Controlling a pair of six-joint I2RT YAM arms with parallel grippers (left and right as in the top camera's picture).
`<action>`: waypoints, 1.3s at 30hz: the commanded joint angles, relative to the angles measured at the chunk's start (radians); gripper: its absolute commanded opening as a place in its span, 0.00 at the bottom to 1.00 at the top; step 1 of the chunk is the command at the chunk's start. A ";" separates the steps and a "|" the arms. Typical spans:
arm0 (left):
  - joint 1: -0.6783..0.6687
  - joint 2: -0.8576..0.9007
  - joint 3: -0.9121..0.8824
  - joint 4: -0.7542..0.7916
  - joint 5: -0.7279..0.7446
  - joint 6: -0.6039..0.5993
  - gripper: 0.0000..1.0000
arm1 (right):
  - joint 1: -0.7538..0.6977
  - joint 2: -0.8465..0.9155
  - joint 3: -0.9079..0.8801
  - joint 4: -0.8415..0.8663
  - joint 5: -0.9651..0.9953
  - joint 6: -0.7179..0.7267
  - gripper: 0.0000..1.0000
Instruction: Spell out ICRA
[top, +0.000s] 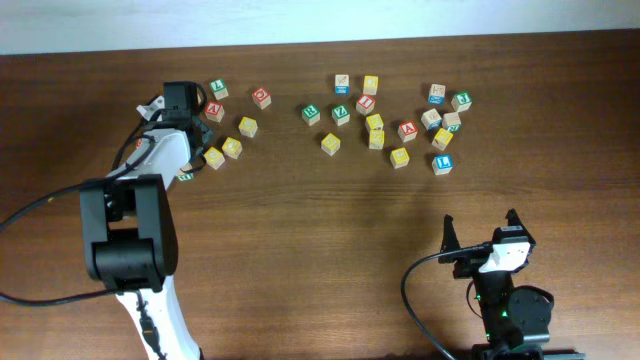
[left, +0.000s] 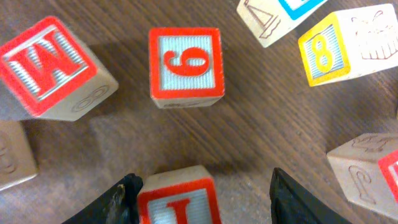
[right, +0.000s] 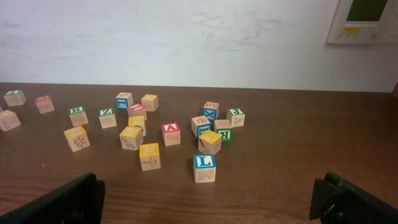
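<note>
The left fingers (left: 124, 200) stand apart around a red block (left: 179, 202) on the worktop (left: 249, 143), with a gap on one side. The right fingers (right: 68, 202) are spread wide, holding nothing.

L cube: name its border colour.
The L cube has a blue border; right wrist view shows it best.

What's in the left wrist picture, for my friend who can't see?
The left gripper straddles a red-bordered cube at the bottom edge, jaws open, not gripping yet. Beyond lie a red 6 cube, a red letter cube and a yellow 8 cube.
</note>
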 joint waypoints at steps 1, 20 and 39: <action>0.005 0.040 0.000 0.011 -0.018 -0.003 0.57 | -0.007 -0.006 -0.005 -0.005 0.005 0.004 0.98; 0.004 0.009 0.002 0.010 0.020 -0.003 0.22 | -0.007 -0.006 -0.005 -0.005 0.005 0.004 0.98; -0.122 -0.471 0.000 -0.490 0.571 0.237 0.21 | -0.007 -0.006 -0.005 -0.005 0.005 0.004 0.98</action>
